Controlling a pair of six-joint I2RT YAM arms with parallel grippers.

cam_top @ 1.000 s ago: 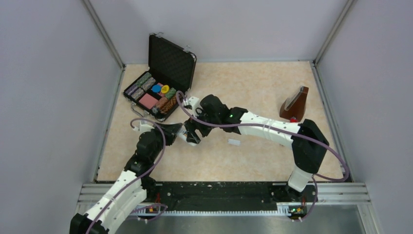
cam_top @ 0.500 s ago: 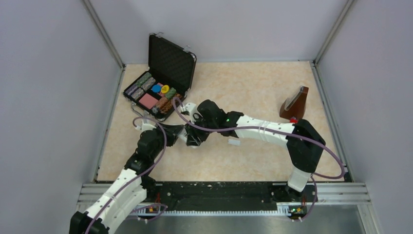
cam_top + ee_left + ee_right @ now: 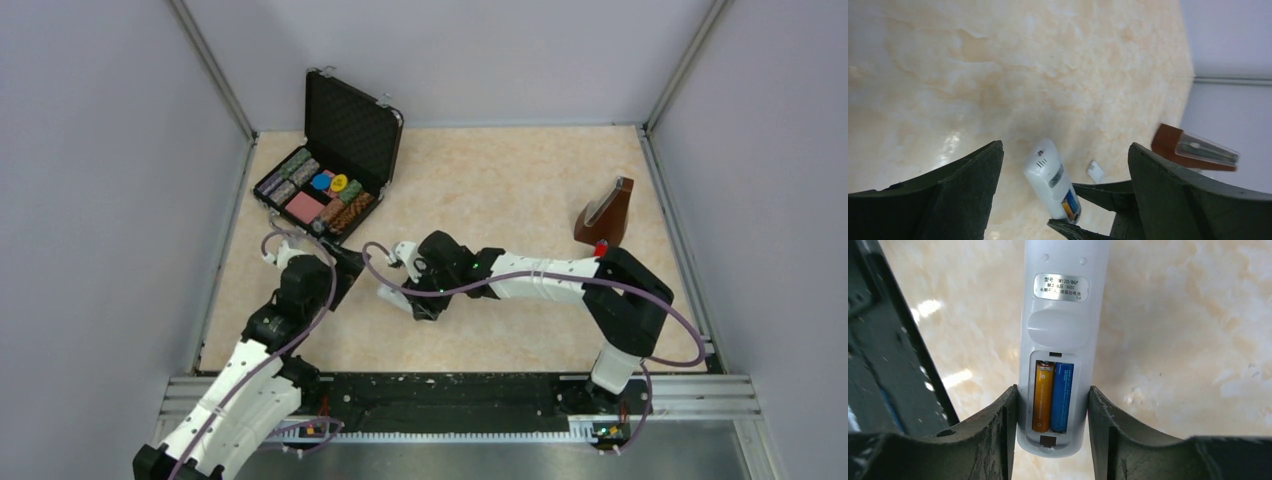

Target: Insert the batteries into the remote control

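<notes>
Looking through the right wrist camera, we see the right gripper (image 3: pixel 1053 412) pinching the remote control (image 3: pixel 1064 315) by its two long sides at the open battery end, back face up. In the slot the orange battery (image 3: pixel 1042 397) and the blue battery (image 3: pixel 1061 397) lie side by side, between the fingers. We cannot tell whether the remote touches the table (image 3: pixel 998 75).

The left gripper (image 3: pixel 1065 147) stands spread wide with nothing in it. The remote lies ahead of it, apart from both fingers.

Only the left wrist view shows us the small white cover piece (image 3: pixel 1095 171) on the table just beyond the remote, with a brown wedge-shaped object (image 3: pixel 1193 150) farther off. Only the top view shows us the open case of chips (image 3: pixel 320 195) at the far left, beyond the left gripper.
</notes>
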